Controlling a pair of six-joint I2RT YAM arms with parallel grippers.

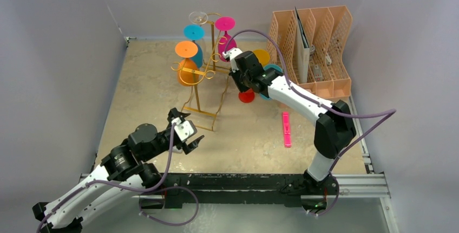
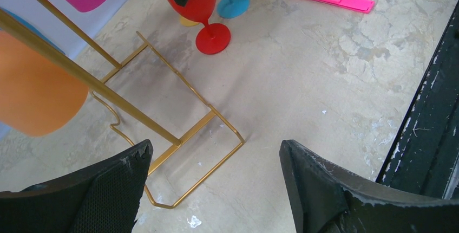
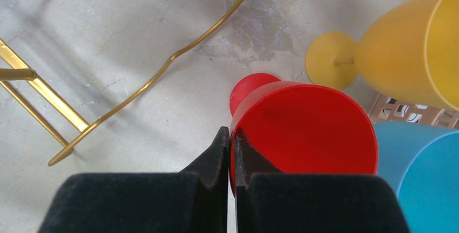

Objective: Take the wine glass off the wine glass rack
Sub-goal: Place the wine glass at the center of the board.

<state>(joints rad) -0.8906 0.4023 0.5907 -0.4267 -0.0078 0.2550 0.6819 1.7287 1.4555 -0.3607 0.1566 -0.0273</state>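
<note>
**Right of the rack [image 1: 196, 96]: red glass [image 1: 246, 96] standing on the surface [image 1: 243, 146], gripped at the rim**

Grips the red glass by its rim with the right fingers [image 3: 219, 154], closed tight on the thin wall, one inside the bowl and one outside. Has the glass upright, foot seemingly flat on the surface, off the rack and just beside the right side of its wire base, toward the far right part of the surface. Shares that spot with a yellow glass [image 3: 400, 49] and a blue glass [image 3: 422, 173], both close to the red one; touching or apart, cannot tell. Shows a peach organiser [image 1: 319, 38] in the far right corner, just behind those glasses.

Holds nothing in the left fingers [image 2: 116, 184], spread wide and hanging above the near end of the rack's base, toward the near left part of the surface.

Carries on the rack's curled arms, foot up and bowl down, an orange glass [image 1: 188, 73], a teal glass [image 1: 194, 32], a pink glass [image 1: 224, 24] and a clear glass [image 1: 198, 16], all toward the far edge of the surface.

Shows a flat pink strip [image 1: 286, 130] lying on the surface in the right half, well apart from the rack and from both sets of fingers.
</note>
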